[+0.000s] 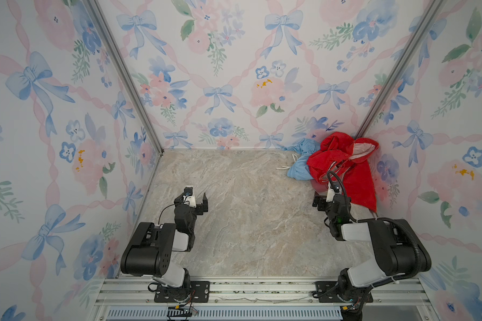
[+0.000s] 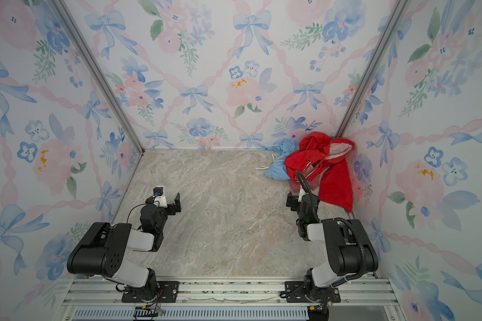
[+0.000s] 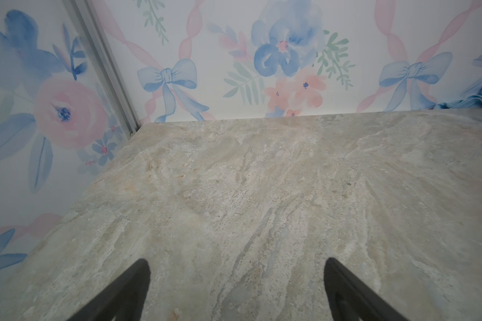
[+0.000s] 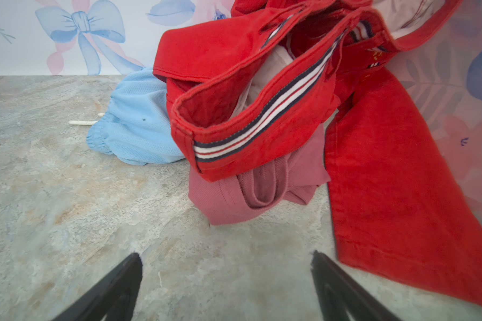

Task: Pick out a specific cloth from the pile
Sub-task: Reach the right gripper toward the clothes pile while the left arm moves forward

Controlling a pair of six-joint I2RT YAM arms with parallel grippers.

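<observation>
The pile (image 1: 342, 164) sits in the far right corner in both top views: a big bright red garment (image 4: 401, 180) with a striped waistband draped over a light blue garment (image 4: 139, 133). The cloth (image 4: 234, 200), dusty rose-pink and ribbed, pokes out from under the red waistband in the right wrist view. My right gripper (image 4: 225, 254) is open just short of the cloth, over bare table, touching nothing. It shows in both top views at the pile's near edge (image 1: 327, 194). My left gripper (image 3: 236, 261) is open and empty over the left of the table (image 1: 192, 198).
Floral walls close in the marble-patterned table (image 1: 248, 222) on three sides, with aluminium posts (image 1: 128, 77) in the far corners. The pile leans against the right wall. A white cord (image 1: 283, 167) trails from the blue garment. A metal rail (image 1: 262, 289) carries both arm bases at the front.
</observation>
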